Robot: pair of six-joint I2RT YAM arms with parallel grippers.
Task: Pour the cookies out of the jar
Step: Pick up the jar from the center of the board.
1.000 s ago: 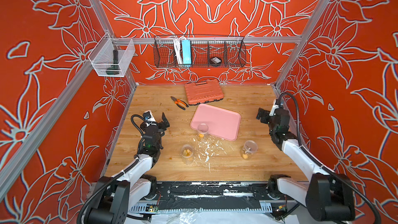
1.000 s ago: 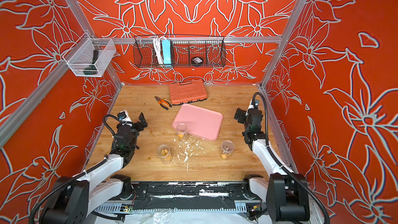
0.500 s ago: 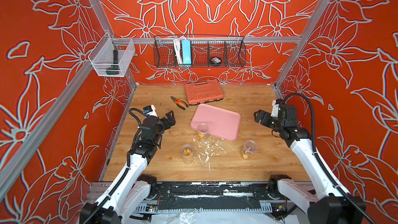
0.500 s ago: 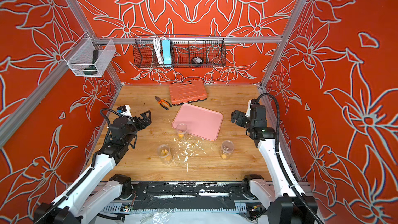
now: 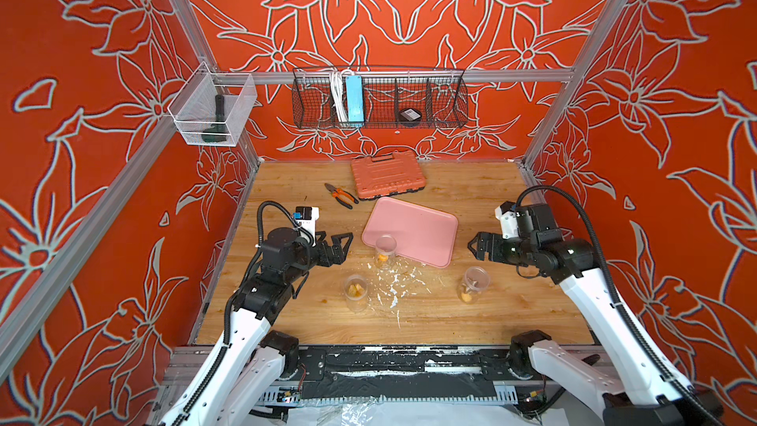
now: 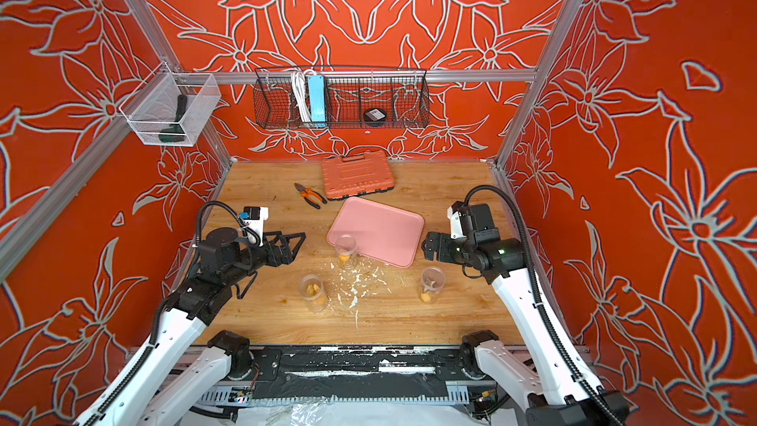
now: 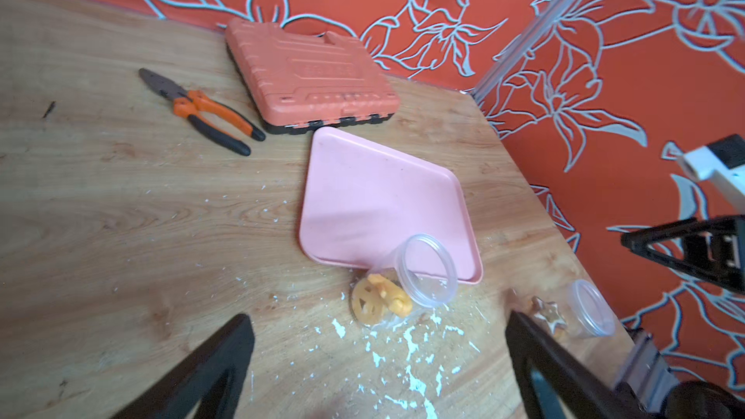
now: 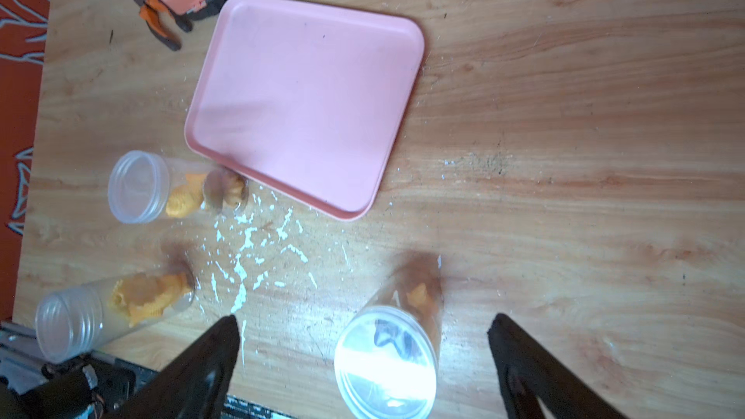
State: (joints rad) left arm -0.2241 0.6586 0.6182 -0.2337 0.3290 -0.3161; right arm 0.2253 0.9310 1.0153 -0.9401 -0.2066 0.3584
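The cookies (image 5: 382, 258) lie inside three clear jars standing on the table (image 5: 286, 206), just below the centre of the frame in both top views. The middle jar (image 5: 385, 244) is just beside the pink tray (image 5: 413, 227). The left jar (image 5: 355, 289) and the right jar (image 5: 473, 282) stand lower. The left claw (image 5: 346, 247), left of centre, gapes wide and grips nothing. The right claw (image 5: 473, 250), right of centre, is equally spread and empty. Raised lettering on the orange case (image 7: 310, 74) is too blurred to read.
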